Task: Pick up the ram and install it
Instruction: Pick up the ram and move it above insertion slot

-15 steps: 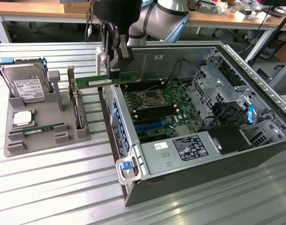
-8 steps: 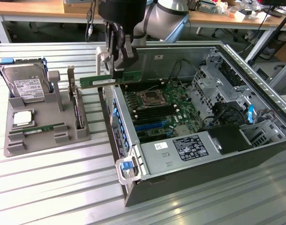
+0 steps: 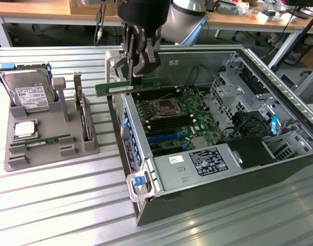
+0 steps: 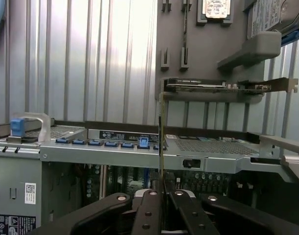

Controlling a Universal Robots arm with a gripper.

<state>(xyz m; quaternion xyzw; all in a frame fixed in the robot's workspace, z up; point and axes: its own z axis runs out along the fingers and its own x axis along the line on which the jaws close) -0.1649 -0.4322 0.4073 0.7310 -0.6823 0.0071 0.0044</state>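
Observation:
My gripper [image 3: 131, 77] is shut on the ram [image 3: 146, 83], a long thin green stick with a white label, holding it level on its long edge. It hangs above the left wall of the open computer case [image 3: 279, 169], just over the black memory slots [image 3: 159, 97] of the motherboard [image 3: 184, 120]. In the wrist view the ram [image 4: 160, 137] shows edge-on as a thin line rising from between the black fingers [image 4: 148, 210] of my gripper [image 4: 161, 196]. A second, similar stick [image 3: 43, 140] lies in the grey tray [image 3: 51, 156].
The grey tray at the exterior view's left also holds a silver hard drive [image 3: 28, 92], a processor [image 3: 24, 129] and an upright expansion card [image 3: 83, 115]. Inside the case are a processor socket [image 3: 165, 107], cables [image 3: 243, 123] and a power supply [image 3: 197, 166]. Ribbed metal tabletop [image 3: 59, 205] surrounds everything.

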